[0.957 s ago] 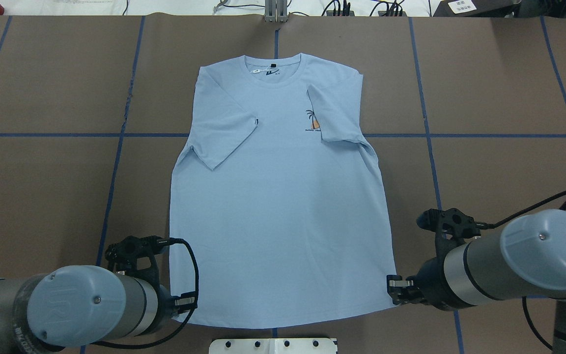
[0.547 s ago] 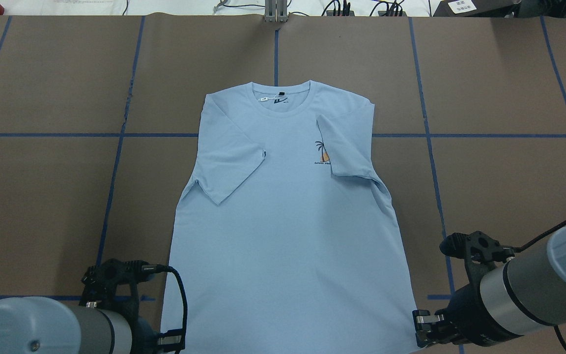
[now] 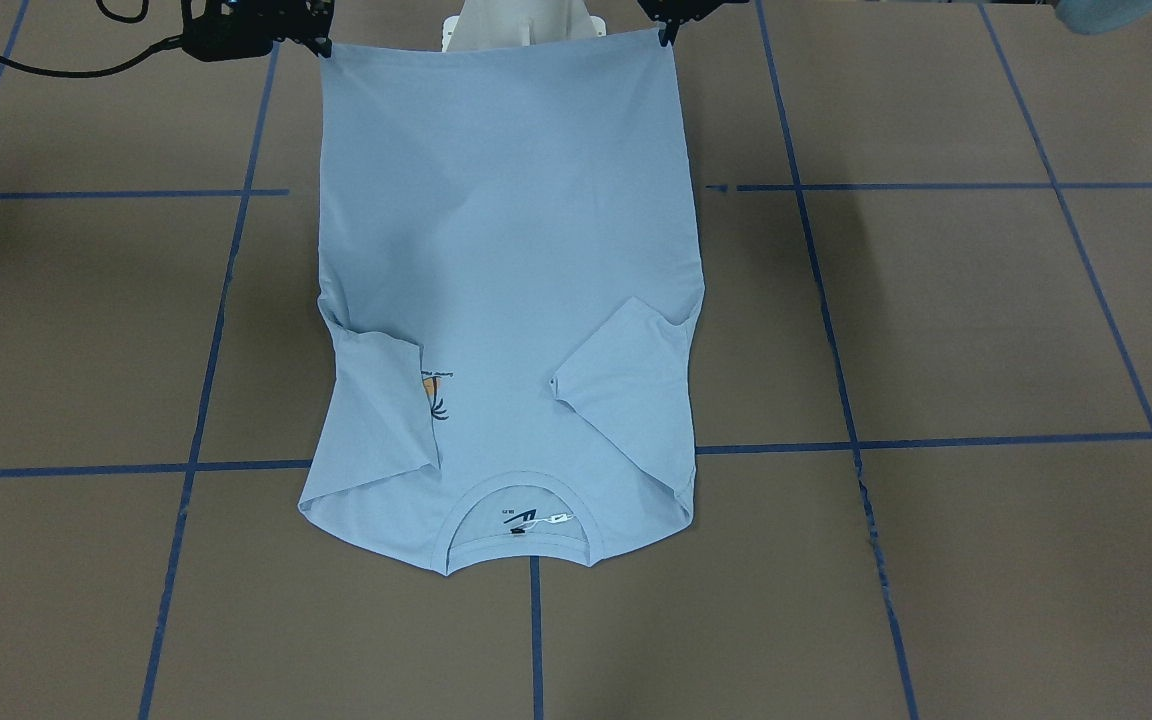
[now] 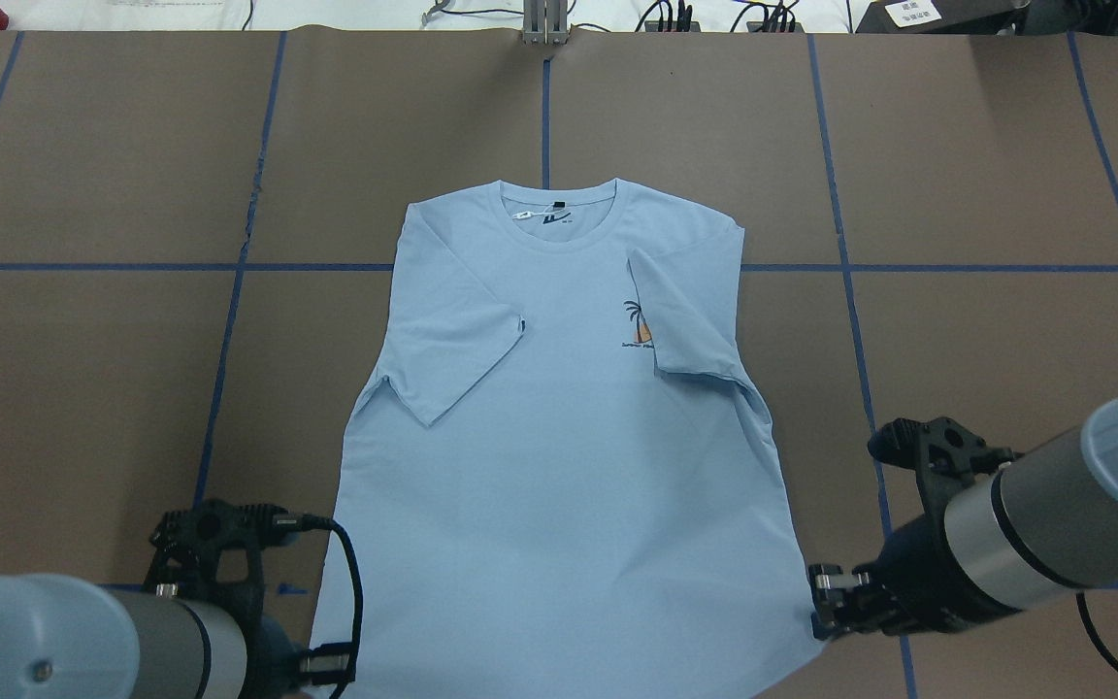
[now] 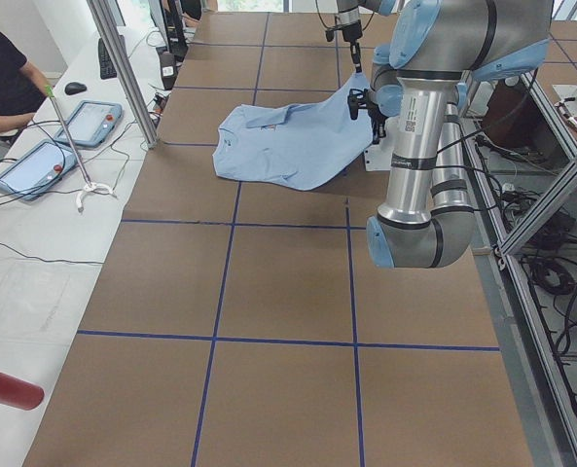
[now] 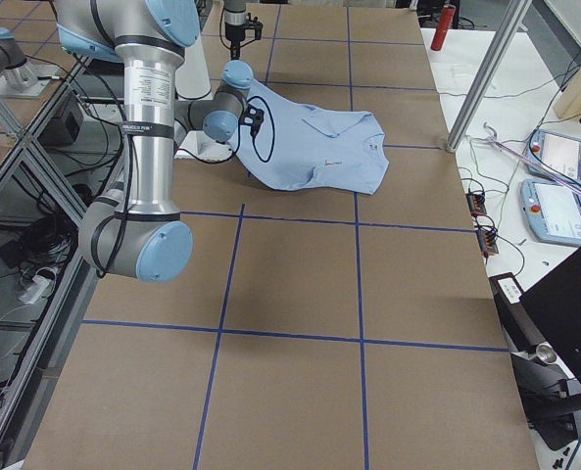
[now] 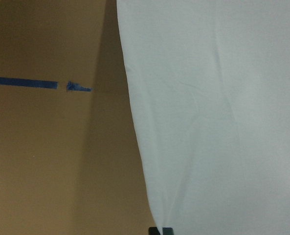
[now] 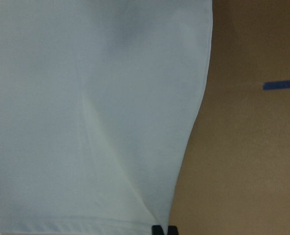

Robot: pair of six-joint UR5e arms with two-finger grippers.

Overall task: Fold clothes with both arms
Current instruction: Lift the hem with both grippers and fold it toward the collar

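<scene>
**Q:** Pale-blue cloth: where does it lie?

**A:** The T-shirt point(image 4: 559, 456) is spread face-up on the brown table point(image 4: 83, 388), at the centre of the overhead view. Its collar point(image 4: 559, 209) is at 12 o'clock and its hem point(image 3: 496, 48) at 6 o'clock. Both sleeves point(image 4: 452, 340) are folded inward over the chest. The one at 2 o'clock partly covers the palm print point(image 4: 637, 320). In the side views the hem end is raised off the table and the collar end rests on it.

**Q:** State of the grippers?

**A:** Both are pinched closed on cloth. The left gripper point(image 4: 326, 668) holds the hem corner at 7 o'clock of the shirt, and the right gripper point(image 4: 823, 604) holds the corner at 5 o'clock. Each wrist view shows fabric running down to the jaws at its bottom edge.

**Q:** Surroundings?

**A:** Blue tape lines point(image 4: 229, 320) grid the table.
</scene>
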